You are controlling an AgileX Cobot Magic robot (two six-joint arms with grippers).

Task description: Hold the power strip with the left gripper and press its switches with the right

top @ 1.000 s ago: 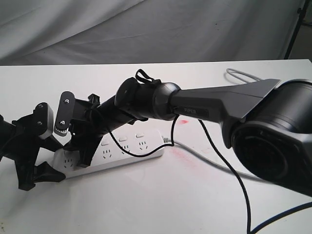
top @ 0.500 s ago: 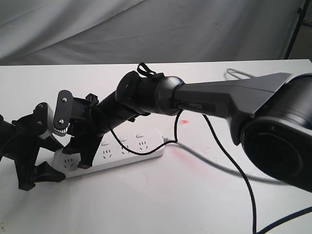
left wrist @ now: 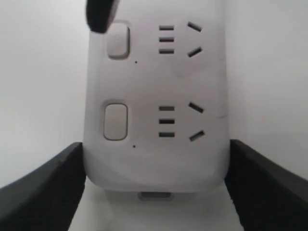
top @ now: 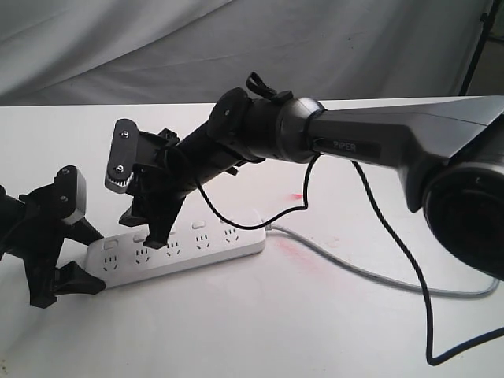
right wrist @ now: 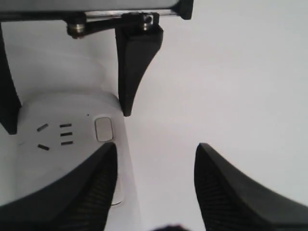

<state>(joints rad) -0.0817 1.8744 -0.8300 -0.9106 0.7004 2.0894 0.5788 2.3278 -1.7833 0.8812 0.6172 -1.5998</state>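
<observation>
The white power strip (top: 206,246) lies flat on the table, its switches (top: 198,224) in a row along the far edge. My left gripper (top: 101,261) is shut on the strip's left end, one black finger (left wrist: 45,190) pressed against each side of the power strip (left wrist: 154,86). My right gripper (top: 146,233) hangs open over the left part of the strip. One of its fingertips (left wrist: 100,14) hovers by the second switch (left wrist: 118,41). In the right wrist view, the right gripper (right wrist: 155,145) straddles the far edge of the power strip (right wrist: 53,159) near the end switch (right wrist: 104,129).
The strip's thin grey cord (top: 354,272) runs right across the white table (top: 260,331). A black cable (top: 398,252) loops down from the right arm (top: 378,146). A faint red stain (top: 295,196) marks the table to the right of the strip. Grey cloth hangs at the back.
My right gripper has risen off the strip and shifted slightly right, with the arm lifting. The left gripper and the power strip have not moved.
</observation>
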